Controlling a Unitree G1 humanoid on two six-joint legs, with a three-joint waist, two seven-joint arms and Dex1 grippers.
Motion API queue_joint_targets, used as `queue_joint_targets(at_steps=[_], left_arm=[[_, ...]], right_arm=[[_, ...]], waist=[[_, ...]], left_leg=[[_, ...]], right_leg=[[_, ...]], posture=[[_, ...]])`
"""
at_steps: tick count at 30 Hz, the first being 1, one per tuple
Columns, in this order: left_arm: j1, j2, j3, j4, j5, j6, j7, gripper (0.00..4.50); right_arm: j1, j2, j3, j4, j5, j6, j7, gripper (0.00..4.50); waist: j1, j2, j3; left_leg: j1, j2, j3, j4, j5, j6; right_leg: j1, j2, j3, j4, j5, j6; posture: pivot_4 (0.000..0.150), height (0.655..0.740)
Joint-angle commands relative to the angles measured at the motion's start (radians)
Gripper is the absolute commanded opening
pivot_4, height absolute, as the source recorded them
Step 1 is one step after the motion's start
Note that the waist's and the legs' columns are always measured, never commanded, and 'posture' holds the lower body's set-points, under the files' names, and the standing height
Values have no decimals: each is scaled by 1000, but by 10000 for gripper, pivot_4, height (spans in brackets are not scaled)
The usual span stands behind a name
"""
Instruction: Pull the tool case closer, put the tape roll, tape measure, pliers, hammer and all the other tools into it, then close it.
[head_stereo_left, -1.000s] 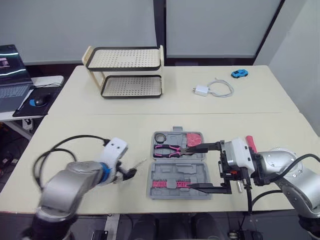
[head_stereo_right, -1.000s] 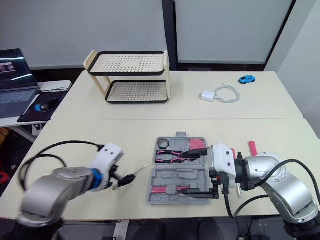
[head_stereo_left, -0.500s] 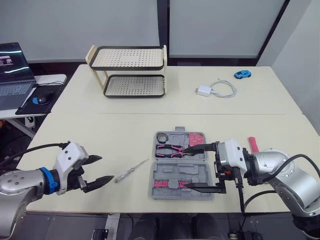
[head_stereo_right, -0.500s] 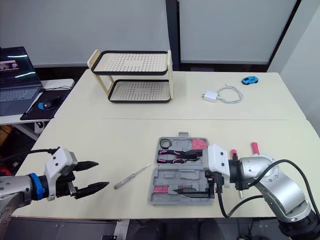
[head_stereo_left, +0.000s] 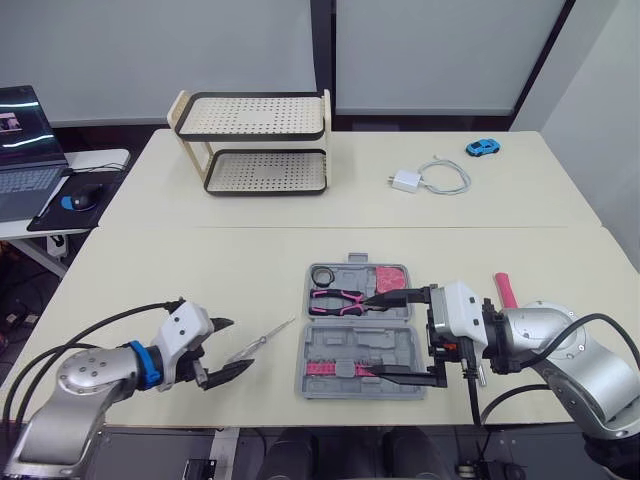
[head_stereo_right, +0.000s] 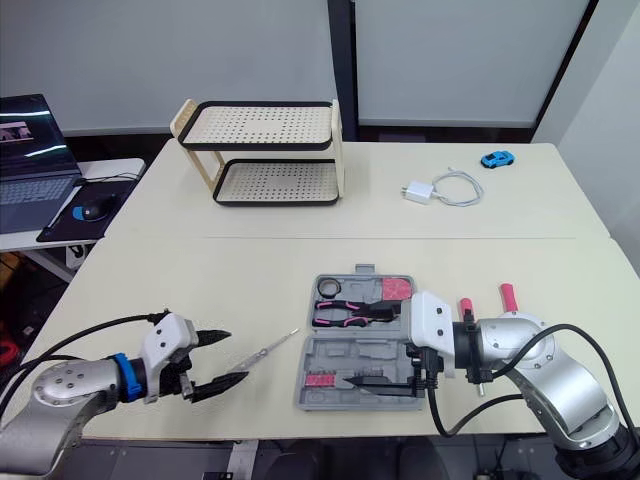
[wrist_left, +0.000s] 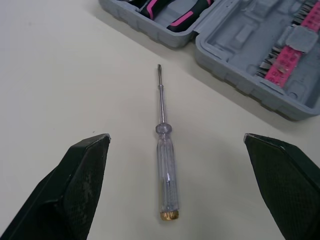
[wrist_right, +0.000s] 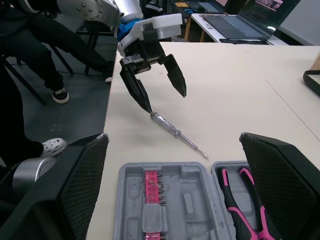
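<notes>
Screwdriver on bare table near case

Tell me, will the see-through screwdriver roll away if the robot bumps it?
Probably yes: the screwdriver has a round, clear handle and lies flat on the table, so it may roll. It looks thin and stiff, likely light.

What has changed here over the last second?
The left gripper, open, drew back from the screwdriver, then came forward again; it now straddles the handle end without closing. The screwdriver, the tool case and the open right gripper over it stayed where they were.
</notes>
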Motion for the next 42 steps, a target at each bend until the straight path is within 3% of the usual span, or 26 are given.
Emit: queue_joint_targets(at_steps=[1,4,27,30,37,42], left_arm=[[-21,-8,-24,40,33,-40,25,38119],[-36,-18,-47,55,31,-38,33,30140],[-139,-89,-176,224,119,-112,96,30140],[-142,-88,-183,225,127,-103,96,24879],[-99,-55,-174,206,140,-67,106,3554],[-78,-39,-166,204,130,-63,107,2109]], right_arm=[[-7,3,-16,-41,7,-9,-12,45000],[-10,5,-13,-47,10,-4,-20,45000],[-29,-10,1,-73,-13,13,-50,45000],[-29,-10,3,-74,-13,15,-55,45000],[-25,-11,1,-79,-10,14,-59,45000],[-25,-10,5,-71,-16,3,-53,45000]], waist=[[0,0,0],[0,0,0],[0,0,0],[0,0,0],[-1,0,0],[-5,1,-1]], left_leg=[[0,0,0,0,0,0],[0,0,0,0,0,0],[0,0,0,0,0,0],[0,0,0,0,0,0],[0,0,0,0,0,0],[1,0,0,0,0,0]], right_leg=[[0,0,0,0,0,0],[0,0,0,0,0,0],[0,0,0,1,0,0],[0,0,0,1,0,0],[0,0,0,1,0,0],[0,1,0,1,0,0]], posture=[[1500,7400],[1500,7400],[1500,7400],[1500,7400],[1500,7400],[1500,7400]])
